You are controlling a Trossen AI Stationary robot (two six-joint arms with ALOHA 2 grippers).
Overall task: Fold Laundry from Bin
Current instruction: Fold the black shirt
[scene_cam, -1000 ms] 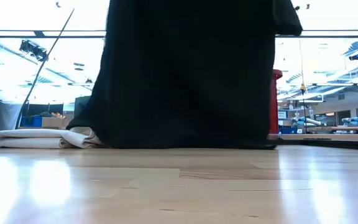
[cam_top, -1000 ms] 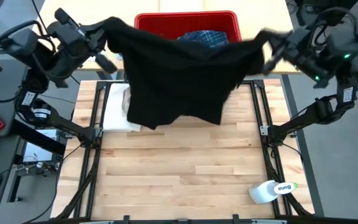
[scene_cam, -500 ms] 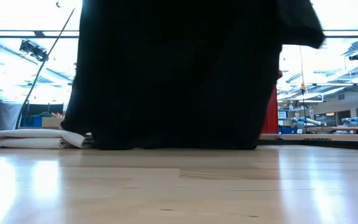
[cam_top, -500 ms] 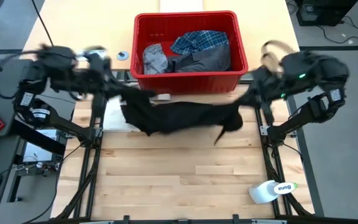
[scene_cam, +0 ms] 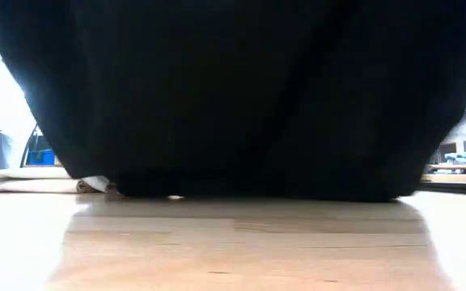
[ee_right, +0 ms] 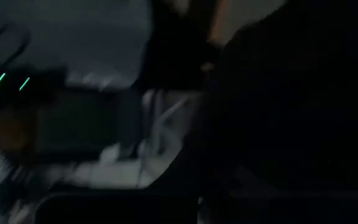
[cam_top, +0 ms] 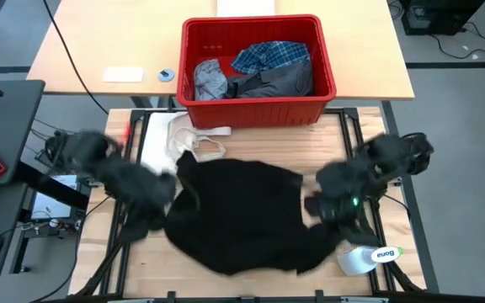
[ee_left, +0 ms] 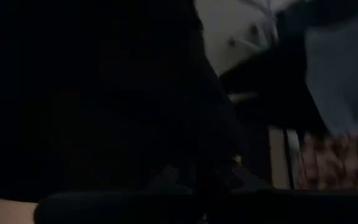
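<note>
Black garment (cam_top: 242, 215) hangs, rumpled, from both grippers over the middle of the table (cam_top: 251, 143), its near hem at the near edge close to the spray bottle (cam_top: 369, 257); it could slide off that edge or snag the bottle if dragged nearer, and its far left corner could catch the white cloth (cam_top: 175, 139). Left gripper (cam_top: 154, 192) pinches shut on the garment's left edge and right gripper (cam_top: 322, 198) on its right edge, both arms raised, reaching inward. Bin (cam_top: 259, 109), at the far side, holds plaid and grey laundry (cam_top: 255, 71).
</note>
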